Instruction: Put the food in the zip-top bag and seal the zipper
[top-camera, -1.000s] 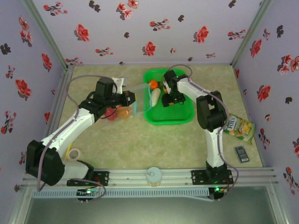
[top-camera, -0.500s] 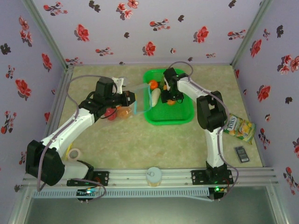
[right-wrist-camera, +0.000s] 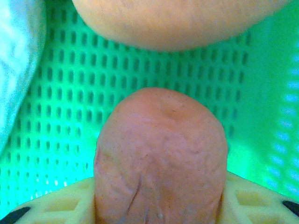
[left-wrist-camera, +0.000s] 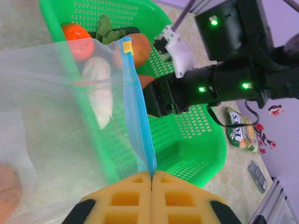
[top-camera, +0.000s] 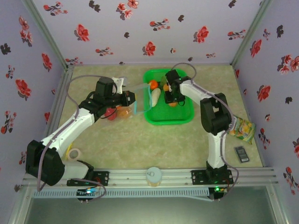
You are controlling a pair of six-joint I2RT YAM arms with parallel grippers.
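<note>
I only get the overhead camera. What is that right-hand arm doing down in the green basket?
Observer: Its wrist camera shows the right gripper closed around a brownish potato-like lump, above the perforated floor of the basket.
Operator: And the left one?
Observer: The left gripper is shut on the blue zipper strip at the mouth of the clear bag.
Operator: Anything on that strip?
Observer: A small yellow tab at its far end.

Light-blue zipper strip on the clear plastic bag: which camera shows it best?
Left wrist: the light-blue zipper strip shows close up, pinched in the left end effector. Top external gives a short thin line beside the green plastic basket.
</note>
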